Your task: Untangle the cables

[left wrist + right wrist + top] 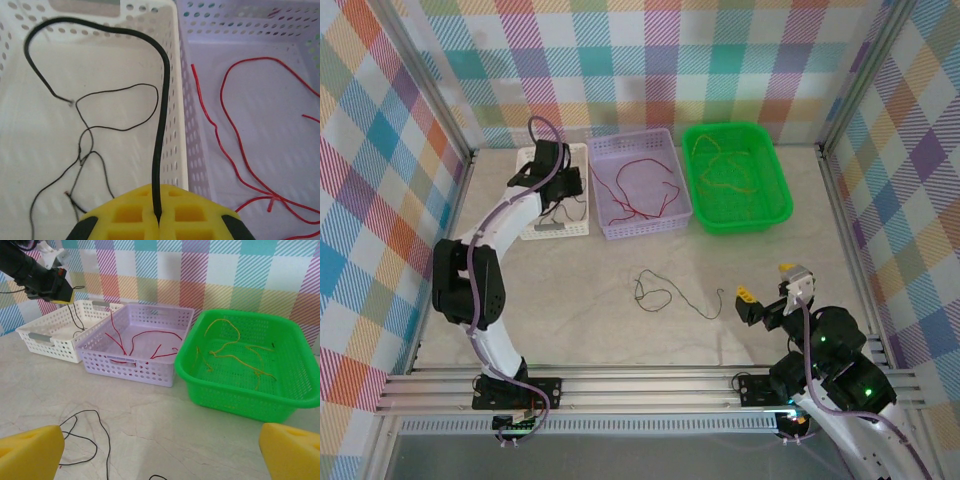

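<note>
"Two grippers, so start with the left one: how do its jaws stand?" Ana asks.

"Pressed together on a black cable (162,125)," Ben says. "The left gripper (159,220) pinches it between its yellow fingers (130,215). From there it rises, arches away from the purple basket (200,150) and drops its free end into the white basket (177,75), which stands just beside the purple one on its left."

"Anything else in that white basket?"

"Thin black cables (120,127), looped on its floor. Whether they join the pinched one, I cannot tell."

"And the right jaws?"

"Wide apart, with nothing between them. The right gripper (161,452) hangs high over the table (580,290), in front of the purple basket and off to its right, well apart from it, facing the row of baskets."

"What lies near it?"

"A loose black cable (655,290) on the bare table, in front of the purple basket, curled into a loop with a tail running toward the right gripper. It touches neither gripper."

"Inside the purple basket?"

"Red cables (145,335), several strands sprawled across the floor, some crossing one another."

"And to its right?"

"A green basket (225,395), just beside the purple one, holding yellow-orange cables (230,355) in a loose tangle."
</note>
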Tool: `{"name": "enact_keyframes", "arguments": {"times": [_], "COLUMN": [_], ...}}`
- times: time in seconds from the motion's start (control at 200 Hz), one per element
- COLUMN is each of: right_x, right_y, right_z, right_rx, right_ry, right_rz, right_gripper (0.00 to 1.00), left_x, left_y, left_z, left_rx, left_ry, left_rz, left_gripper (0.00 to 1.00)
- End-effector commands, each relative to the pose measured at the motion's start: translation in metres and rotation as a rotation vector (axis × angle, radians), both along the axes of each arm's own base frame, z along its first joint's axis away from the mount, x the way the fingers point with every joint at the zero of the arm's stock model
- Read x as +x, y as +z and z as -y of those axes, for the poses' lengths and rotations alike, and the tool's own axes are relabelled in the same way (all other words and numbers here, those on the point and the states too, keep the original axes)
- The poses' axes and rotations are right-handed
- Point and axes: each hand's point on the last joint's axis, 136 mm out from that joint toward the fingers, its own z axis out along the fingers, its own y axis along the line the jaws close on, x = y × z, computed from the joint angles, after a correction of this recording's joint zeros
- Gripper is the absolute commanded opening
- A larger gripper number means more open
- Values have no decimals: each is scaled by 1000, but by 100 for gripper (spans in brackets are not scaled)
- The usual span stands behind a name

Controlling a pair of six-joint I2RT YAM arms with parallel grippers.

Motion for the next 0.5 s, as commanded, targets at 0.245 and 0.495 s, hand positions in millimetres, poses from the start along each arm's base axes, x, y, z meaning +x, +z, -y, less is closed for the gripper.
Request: {"name": "enact_keyframes", "arguments": {"times": [0.245, 0.495], "right_x": [0, 0], "right_y": [7, 5], "right_z": [-4, -5], "right_rx": [22, 19], "right_ry": [21, 28], "right_rz": [38, 34], "right_gripper": [100, 100], "left_x": [4, 7], "left_y": [-37, -64], "left_z": [-26, -35], "left_rx": [-88, -137], "left_ry": [96, 128], "left_rz": [-69, -152], "left_gripper": [0, 0]}}
